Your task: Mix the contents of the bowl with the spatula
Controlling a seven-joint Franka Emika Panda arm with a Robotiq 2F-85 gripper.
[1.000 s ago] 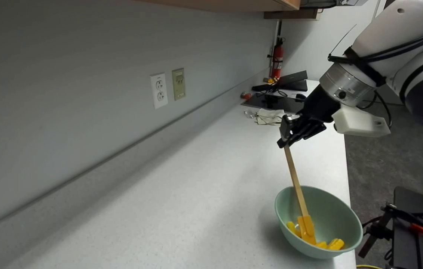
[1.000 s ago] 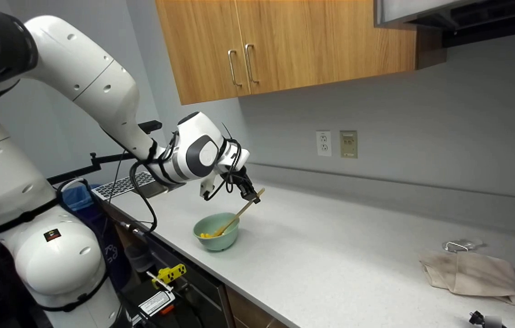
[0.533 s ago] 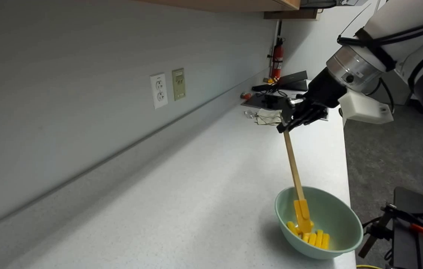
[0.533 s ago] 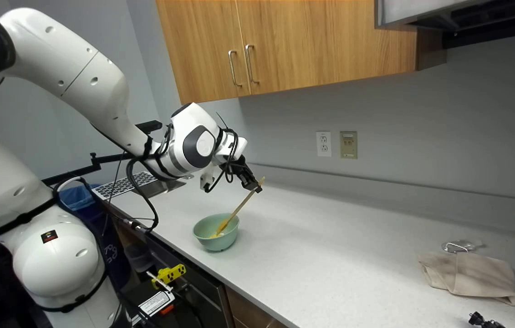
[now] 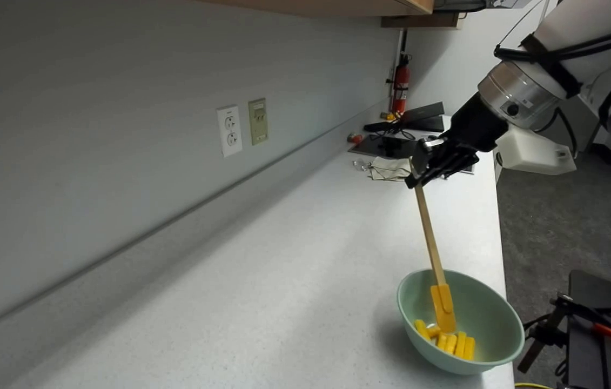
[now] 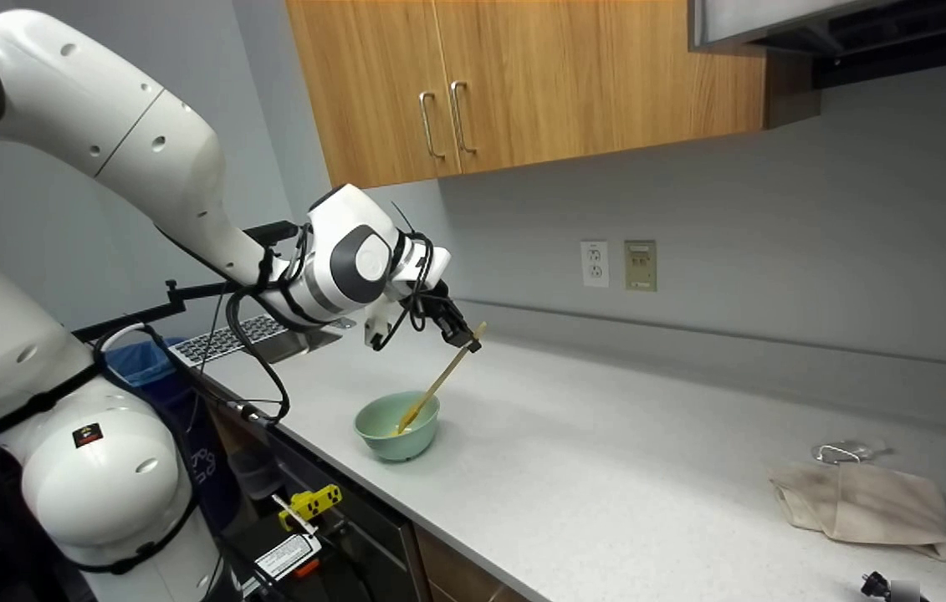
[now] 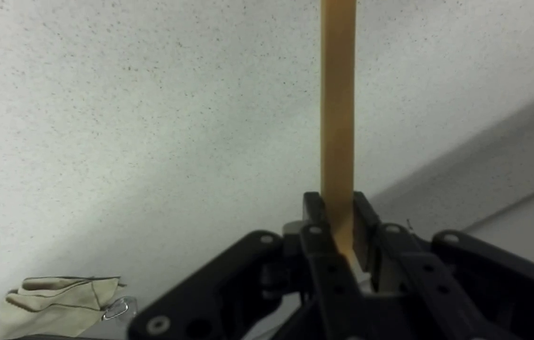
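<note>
The pale green bowl [image 5: 491, 319] stands on the counter near its edge; it also shows in an exterior view [image 6: 397, 445]. The contents [image 5: 459, 346], several yellow pieces, lie bunched on the bowl's bottom. The spatula [image 5: 428, 232] leans with its yellow-orange flat end inside the bowl, just above or against the pieces; I cannot tell which. It also shows in an exterior view [image 6: 443, 380]. My gripper [image 5: 414, 175] is shut on the upper handle, high above the bowl. In the wrist view the gripper [image 7: 337, 208] has the spatula handle [image 7: 337, 104] between both fingers. The bowl is out of the wrist view.
A beige cloth [image 6: 866, 506] and a small clear item [image 6: 845, 451] lie farther along the counter [image 6: 606, 468]. A laptop [image 6: 242, 339] stands behind the bowl. The wall [image 5: 121, 108] runs along the back. Wooden cabinets [image 6: 539, 75] hang above.
My gripper has risen with the spatula, whose flat end has lifted from the bowl's bottom. The yellow pieces, earlier partly covered and apart, now lie bunched in view. The bowl has not moved.
</note>
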